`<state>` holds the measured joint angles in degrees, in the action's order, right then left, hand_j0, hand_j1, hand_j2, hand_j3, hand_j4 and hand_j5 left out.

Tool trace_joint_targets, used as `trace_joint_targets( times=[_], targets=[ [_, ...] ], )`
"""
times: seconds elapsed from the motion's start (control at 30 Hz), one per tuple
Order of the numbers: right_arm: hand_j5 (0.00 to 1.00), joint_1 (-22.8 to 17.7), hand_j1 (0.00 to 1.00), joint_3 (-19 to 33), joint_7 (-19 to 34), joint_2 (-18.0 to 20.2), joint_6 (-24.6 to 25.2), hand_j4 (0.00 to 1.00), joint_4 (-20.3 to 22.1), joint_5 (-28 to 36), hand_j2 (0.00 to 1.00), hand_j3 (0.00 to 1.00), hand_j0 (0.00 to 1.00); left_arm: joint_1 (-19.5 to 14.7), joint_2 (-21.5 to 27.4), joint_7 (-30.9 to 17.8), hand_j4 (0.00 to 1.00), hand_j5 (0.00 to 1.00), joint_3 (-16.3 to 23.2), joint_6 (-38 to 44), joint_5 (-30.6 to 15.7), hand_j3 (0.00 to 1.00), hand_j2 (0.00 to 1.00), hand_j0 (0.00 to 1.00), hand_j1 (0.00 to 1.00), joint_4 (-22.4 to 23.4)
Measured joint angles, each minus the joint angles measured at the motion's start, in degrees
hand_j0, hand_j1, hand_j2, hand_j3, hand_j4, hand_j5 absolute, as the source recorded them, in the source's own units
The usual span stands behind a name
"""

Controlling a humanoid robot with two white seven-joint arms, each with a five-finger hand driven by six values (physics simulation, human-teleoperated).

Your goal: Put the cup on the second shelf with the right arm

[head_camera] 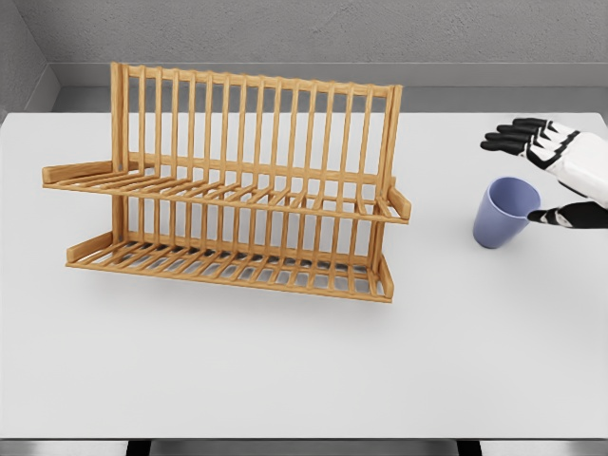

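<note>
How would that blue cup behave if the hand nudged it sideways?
The blue cup stands upright on the table, but it could tip over. Round and tapered, it would likely roll in a curve. Its smooth wall may slip against the right hand.

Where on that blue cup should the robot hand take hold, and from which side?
Probably around the side wall of the blue cup, coming from the right, where the right robot hand already is. The cup shows no handle, stands upright with its open mouth up, and its right side is free; the wooden rack stands to its left.
</note>
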<state>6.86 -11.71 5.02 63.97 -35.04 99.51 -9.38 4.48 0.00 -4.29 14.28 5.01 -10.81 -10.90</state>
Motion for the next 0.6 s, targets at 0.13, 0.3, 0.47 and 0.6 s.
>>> trace_joint_targets(
  times=[0.13,0.3,0.47,0.6],
  targets=[
    [1.0,-0.26,1.0,0.18,-0.26,0.18,0.0,1.0,-0.47,0.12,1.0,1.0,1.0,0.0,0.0,0.0,1.0,1.0,-0.01,0.0,0.0,1.0,1.0,1.0,1.0,0.0],
    [1.0,-0.88,1.0,1.03,4.17,3.7,0.0,1.0,-3.41,0.16,1.0,1.0,1.0,0.0,0.0,0.0,1.0,1.0,-0.01,0.0,0.0,1.0,1.0,1.0,1.0,0.0],
    [1.0,0.18,1.0,5.59,20.46,6.69,-0.05,1.0,-3.71,0.6,1.0,1.0,1.0,0.0,0.0,0.0,1.0,1.0,-0.01,0.0,0.0,1.0,1.0,1.0,1.0,0.0],
    [1.0,4.57,1.0,8.07,27.48,5.52,-0.06,1.0,-3.84,0.93,1.0,1.0,1.0,0.0,0.0,0.0,1.0,1.0,-0.02,0.0,0.0,1.0,1.0,1.0,1.0,0.0]
  ],
)
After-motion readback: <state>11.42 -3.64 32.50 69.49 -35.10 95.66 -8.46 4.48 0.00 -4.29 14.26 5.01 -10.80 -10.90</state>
